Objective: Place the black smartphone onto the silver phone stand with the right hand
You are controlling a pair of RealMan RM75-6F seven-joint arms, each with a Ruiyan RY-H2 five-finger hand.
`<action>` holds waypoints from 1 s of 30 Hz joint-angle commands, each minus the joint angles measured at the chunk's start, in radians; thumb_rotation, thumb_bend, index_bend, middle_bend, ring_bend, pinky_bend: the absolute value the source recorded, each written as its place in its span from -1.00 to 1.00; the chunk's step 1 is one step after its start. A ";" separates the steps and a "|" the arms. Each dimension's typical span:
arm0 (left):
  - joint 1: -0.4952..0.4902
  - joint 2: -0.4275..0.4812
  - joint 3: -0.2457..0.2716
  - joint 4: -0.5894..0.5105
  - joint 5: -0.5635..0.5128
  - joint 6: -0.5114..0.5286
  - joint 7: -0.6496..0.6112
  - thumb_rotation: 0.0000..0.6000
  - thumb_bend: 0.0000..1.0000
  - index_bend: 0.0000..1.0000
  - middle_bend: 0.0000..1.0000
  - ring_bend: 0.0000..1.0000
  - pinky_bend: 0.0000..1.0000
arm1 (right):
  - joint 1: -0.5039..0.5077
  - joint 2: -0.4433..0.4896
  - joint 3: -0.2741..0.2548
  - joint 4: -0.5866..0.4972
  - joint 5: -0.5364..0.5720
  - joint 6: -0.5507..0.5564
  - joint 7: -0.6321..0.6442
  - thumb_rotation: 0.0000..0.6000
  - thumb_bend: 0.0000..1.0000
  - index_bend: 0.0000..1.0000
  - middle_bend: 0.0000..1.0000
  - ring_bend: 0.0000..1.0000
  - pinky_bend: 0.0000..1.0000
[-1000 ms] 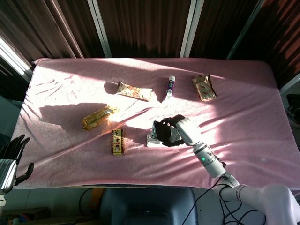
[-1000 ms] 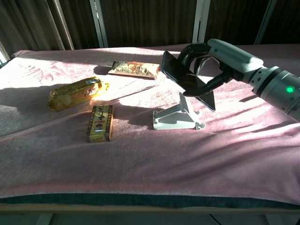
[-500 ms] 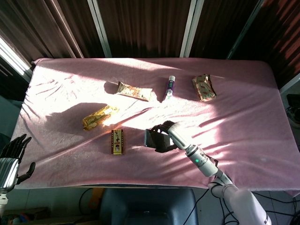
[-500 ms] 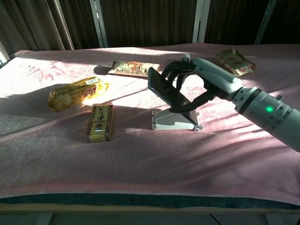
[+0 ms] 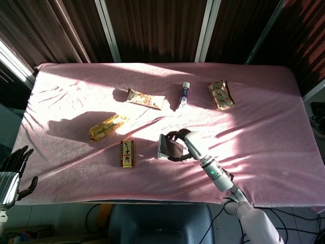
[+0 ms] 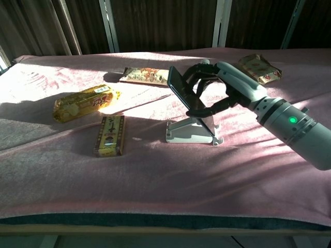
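My right hand [image 6: 214, 93] [image 5: 184, 145] grips the black smartphone [image 6: 185, 93] [image 5: 170, 146], fingers wrapped around its top and bottom edges. The phone is tilted, its lower end just above or touching the silver phone stand [image 6: 189, 131], which sits on the pink cloth below it. In the head view the stand is mostly hidden under the phone and hand. Whether the phone rests on the stand I cannot tell. My left hand [image 5: 12, 175] hangs off the table's front left corner, fingers spread, holding nothing.
On the pink table cloth [image 5: 264, 127] lie a gold packet [image 6: 83, 102], a small brown box [image 6: 109, 135], a patterned snack bar [image 6: 147, 76], a purple tube with a white cap [image 5: 184, 94] and another snack packet [image 5: 221, 95].
The right hand carried the phone left and down over the stand, then tilted it more upright. The stand shifted slightly. The left hand stayed still.
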State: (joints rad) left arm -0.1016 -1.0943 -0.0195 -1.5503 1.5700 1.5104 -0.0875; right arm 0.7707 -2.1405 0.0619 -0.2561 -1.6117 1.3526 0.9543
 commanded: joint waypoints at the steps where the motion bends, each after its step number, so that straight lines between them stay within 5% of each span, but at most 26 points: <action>1: 0.000 0.001 0.001 0.000 0.001 -0.001 -0.002 1.00 -0.22 -1.00 -1.00 -0.96 -0.76 | -0.005 -0.014 0.007 0.016 0.014 -0.015 0.018 1.00 -0.37 1.00 0.57 0.12 -0.07; 30: 0.004 0.004 0.003 0.000 0.003 0.006 -0.009 1.00 -0.23 -1.00 -0.99 -0.96 -0.76 | -0.009 -0.045 -0.014 0.079 0.034 -0.095 0.090 1.00 -0.37 1.00 0.57 0.12 -0.07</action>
State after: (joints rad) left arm -0.0973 -1.0906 -0.0162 -1.5507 1.5731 1.5164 -0.0970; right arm 0.7623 -2.1860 0.0495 -0.1778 -1.5765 1.2572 1.0457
